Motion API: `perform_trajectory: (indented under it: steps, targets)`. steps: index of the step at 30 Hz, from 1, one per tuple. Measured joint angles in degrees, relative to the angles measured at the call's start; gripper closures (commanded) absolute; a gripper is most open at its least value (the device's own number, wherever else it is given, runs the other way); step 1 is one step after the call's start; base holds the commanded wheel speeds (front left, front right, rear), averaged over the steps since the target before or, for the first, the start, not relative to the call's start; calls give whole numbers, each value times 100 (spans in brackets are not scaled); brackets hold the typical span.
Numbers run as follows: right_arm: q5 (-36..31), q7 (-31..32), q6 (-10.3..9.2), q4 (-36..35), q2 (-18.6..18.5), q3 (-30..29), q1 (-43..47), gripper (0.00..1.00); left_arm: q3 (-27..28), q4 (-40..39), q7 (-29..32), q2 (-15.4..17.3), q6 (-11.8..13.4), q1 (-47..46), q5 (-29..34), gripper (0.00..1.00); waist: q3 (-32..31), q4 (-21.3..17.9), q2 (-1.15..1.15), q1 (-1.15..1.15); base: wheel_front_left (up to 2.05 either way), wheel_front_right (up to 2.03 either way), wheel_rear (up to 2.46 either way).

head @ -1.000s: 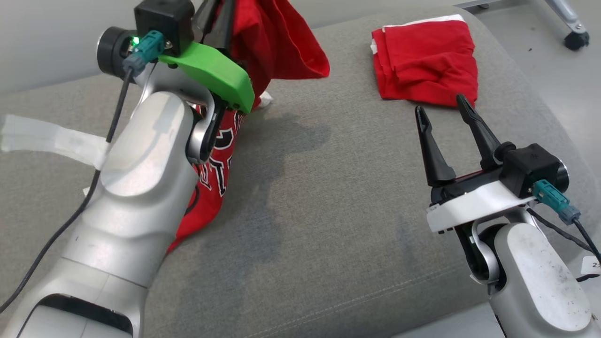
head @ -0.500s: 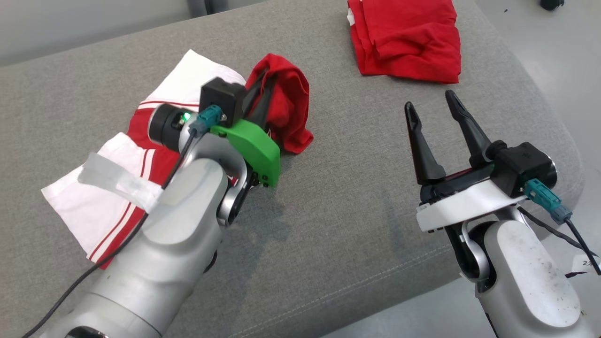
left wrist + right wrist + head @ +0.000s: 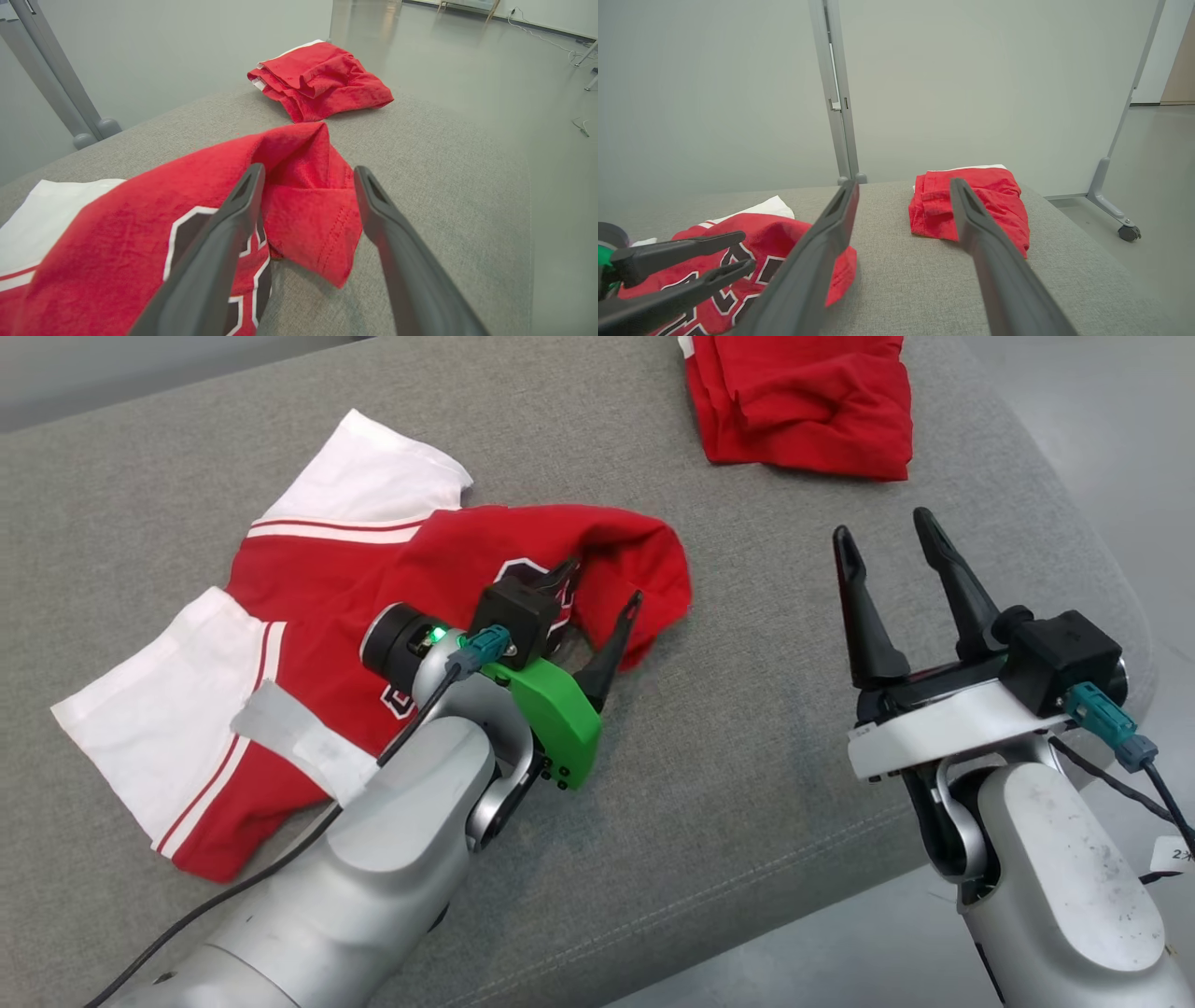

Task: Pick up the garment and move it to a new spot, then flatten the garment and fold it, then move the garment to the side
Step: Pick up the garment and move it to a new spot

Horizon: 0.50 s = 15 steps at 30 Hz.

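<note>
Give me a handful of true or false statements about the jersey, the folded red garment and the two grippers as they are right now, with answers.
1. The left gripper is clamped on the jersey. False: its jaws stand open, and the jersey lies on the cushion.
2. The right gripper is open and holds nothing. True.
3. The jersey lies fully flat. False: its right edge is folded over and bunched.
4. A folded red garment lies at the cushion's far right. True.
5. The two garments touch. False: bare grey cushion shows between them.
</note>
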Motion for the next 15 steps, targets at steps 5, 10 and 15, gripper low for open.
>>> perform_trajectory:
  steps: [5,10,15]
  targets:
    - [0,-37,-2,108,-35,-66,0,0,-21,-136,-140,2,-23,3,-85,0,-86,155,0,0,0,0,0]
    - [1,-81,-12,220,-93,-152,12,0,105,-192,-264,0,57,5,-83,0,-225,338,0,0,0,0,0]
    - [15,-88,-48,336,-120,-190,103,0,424,-159,-267,-3,192,115,-81,0,-394,552,0,0,0,0,0]
